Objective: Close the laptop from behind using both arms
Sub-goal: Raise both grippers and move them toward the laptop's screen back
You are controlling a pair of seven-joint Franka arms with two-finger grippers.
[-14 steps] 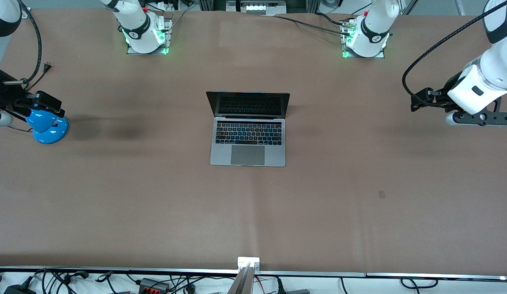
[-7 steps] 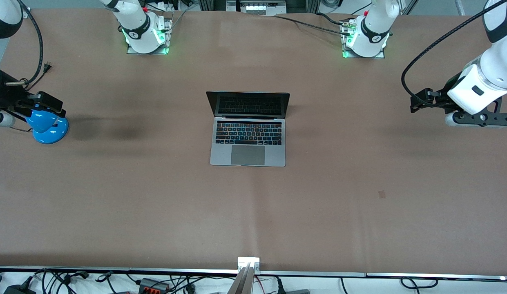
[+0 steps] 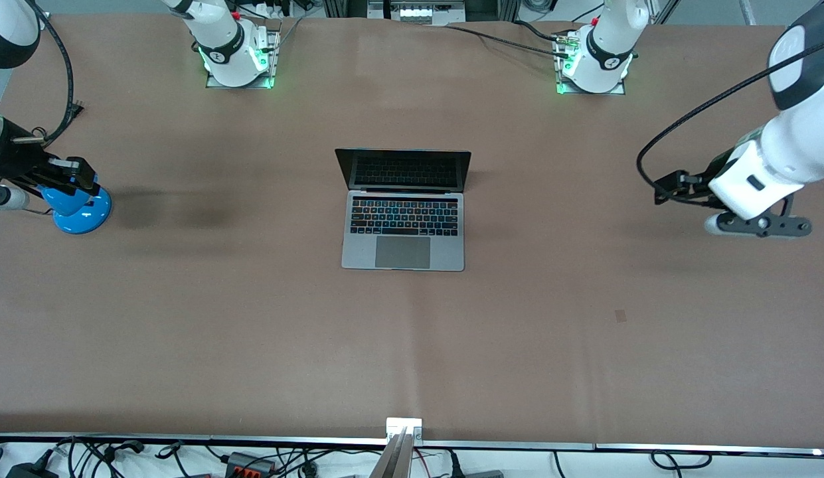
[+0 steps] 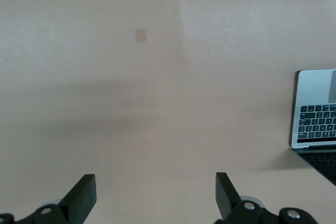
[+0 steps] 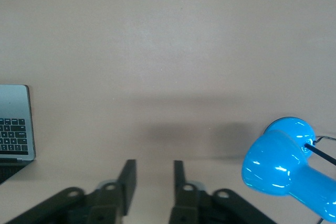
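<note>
Two arms: white, jointed, bases bolted along the top edge of the front view, green lights glowing at each base.
Table (image 3: 252, 345): broad brown mat, faint vertical crease down the middle, one small darker patch (image 3: 621, 316) lower right of centre; same patch (image 4: 140, 35) seen in the left wrist view.
Laptop (image 3: 403, 232): centre of the front view, lid up and open, dark screen facing the camera, keyboard and trackpad exposed; corner also visible at the edge of the left wrist view (image 4: 315, 109) and the right wrist view (image 5: 16, 121).
Left gripper (image 3: 670, 189): right side of the front view, over bare mat, well apart from the laptop; in its own wrist view (image 4: 155, 195) jaws spread wide, holding nothing.
Right gripper (image 3: 76, 174): far left of the front view, just over the blue lamp; in its own wrist view (image 5: 154, 179) jaws narrow but parted, holding nothing.
Blue lamp (image 3: 76, 207): glossy, standing at the left edge; shade (image 5: 278, 169) seen beside the right gripper.
Room edges: cables and plugs below the table's bottom rail; metal framing and more wiring along the top.
</note>
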